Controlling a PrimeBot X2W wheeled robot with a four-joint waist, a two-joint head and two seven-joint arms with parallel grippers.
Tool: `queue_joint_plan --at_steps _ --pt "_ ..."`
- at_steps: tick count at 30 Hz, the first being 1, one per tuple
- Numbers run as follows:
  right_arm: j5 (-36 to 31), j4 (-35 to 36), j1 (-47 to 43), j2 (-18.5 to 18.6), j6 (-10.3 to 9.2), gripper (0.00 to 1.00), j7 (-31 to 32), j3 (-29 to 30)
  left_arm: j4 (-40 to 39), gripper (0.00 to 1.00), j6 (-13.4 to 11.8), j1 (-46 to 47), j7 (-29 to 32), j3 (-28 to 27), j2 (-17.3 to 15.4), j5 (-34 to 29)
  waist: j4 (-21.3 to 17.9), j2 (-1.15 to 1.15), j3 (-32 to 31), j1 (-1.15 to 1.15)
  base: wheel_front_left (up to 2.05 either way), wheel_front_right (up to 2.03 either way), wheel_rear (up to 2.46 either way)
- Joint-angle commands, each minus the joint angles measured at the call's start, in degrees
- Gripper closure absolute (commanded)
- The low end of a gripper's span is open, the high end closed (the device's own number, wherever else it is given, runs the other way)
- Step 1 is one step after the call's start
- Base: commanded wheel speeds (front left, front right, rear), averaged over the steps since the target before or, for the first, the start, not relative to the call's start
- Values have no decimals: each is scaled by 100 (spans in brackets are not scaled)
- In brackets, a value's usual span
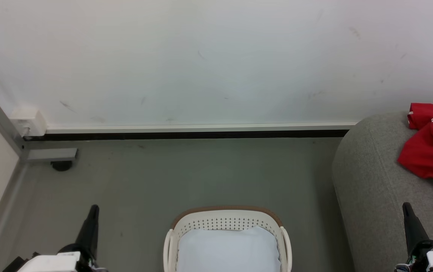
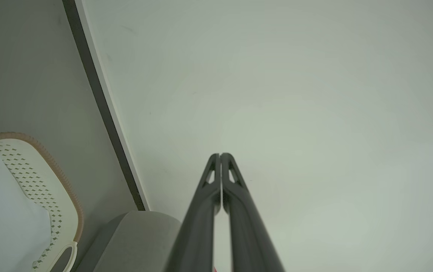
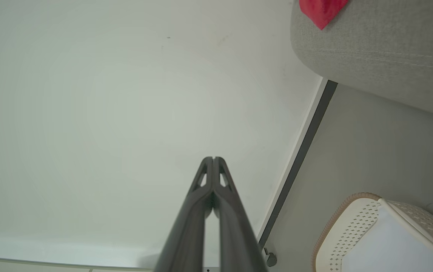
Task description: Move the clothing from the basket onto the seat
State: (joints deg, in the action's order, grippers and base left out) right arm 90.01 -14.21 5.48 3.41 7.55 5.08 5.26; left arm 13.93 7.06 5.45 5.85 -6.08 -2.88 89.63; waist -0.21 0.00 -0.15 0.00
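The red clothing [image 1: 431,145] with white stripes lies crumpled on the grey seat [image 1: 375,181] at the right edge of the head view; a red corner of the clothing [image 3: 322,11] also shows on the seat [image 3: 382,53] in the right wrist view. The cream basket [image 1: 227,219] with a brown rim stands on the floor at bottom centre, holding a pale white liner cloth [image 1: 227,249]. My left gripper [image 1: 94,208] is shut at the lower left, left of the basket, holding nothing. My right gripper [image 1: 406,207] is shut at the lower right, in front of the seat, also holding nothing.
A white wall [image 1: 216,56] with a dark skirting strip [image 1: 186,135] runs behind the grey floor [image 1: 186,173]. A grey metal frame foot with a castor [image 1: 60,164] and a white socket box [image 1: 29,121] sit at the left.
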Motion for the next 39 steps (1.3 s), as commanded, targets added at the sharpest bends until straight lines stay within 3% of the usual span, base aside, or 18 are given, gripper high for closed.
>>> queue_joint_plan --at_steps 1,39 --pt "136 35 71 21 -11 100 40 26 8 100 38 71 35 -39 -9 107 5 0 7 0 0 0 0" --pt "277 29 106 -12 -12 100 126 89 18 100 65 114 90 -63 -2 311 21 0 33 0 0 0 0"
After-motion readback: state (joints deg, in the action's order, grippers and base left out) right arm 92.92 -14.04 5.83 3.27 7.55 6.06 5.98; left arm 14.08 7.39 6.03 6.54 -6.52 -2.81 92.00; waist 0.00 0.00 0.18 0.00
